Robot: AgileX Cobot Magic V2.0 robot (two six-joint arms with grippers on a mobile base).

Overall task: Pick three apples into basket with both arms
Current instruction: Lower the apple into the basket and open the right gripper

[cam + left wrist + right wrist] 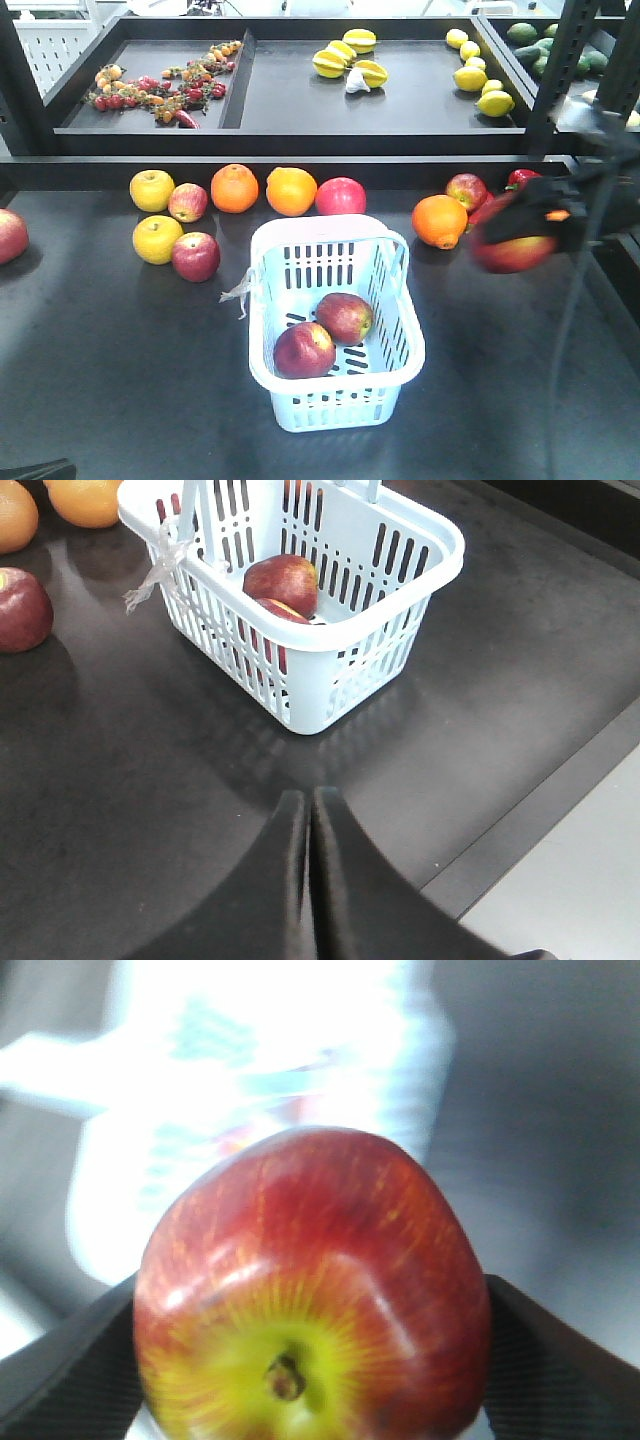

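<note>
The pale blue basket [262, 372] stands mid-table with two red apples [303, 350] [345, 317] lying in it. To its right, above the table, my right gripper [520, 228] is shut on a third red apple [513, 250]. That apple [315, 1260] fills the right wrist view, stem end towards the camera, between the black fingers [70, 1360]; the basket [250, 1060] is a blur behind it. In the left wrist view my left gripper [309, 800] is shut and holds nothing, low over bare table in front of the basket [330, 645], where both apples [282, 580] show.
Loose fruit lies behind and left of the basket: oranges [234, 188] [439, 221], yellow apples [152, 190], more red apples [195, 256] [466, 190]. Raised black trays [400, 110] with fruit run along the back. A black frame post [560, 70] stands at right. The table edge [540, 810] is near the left gripper.
</note>
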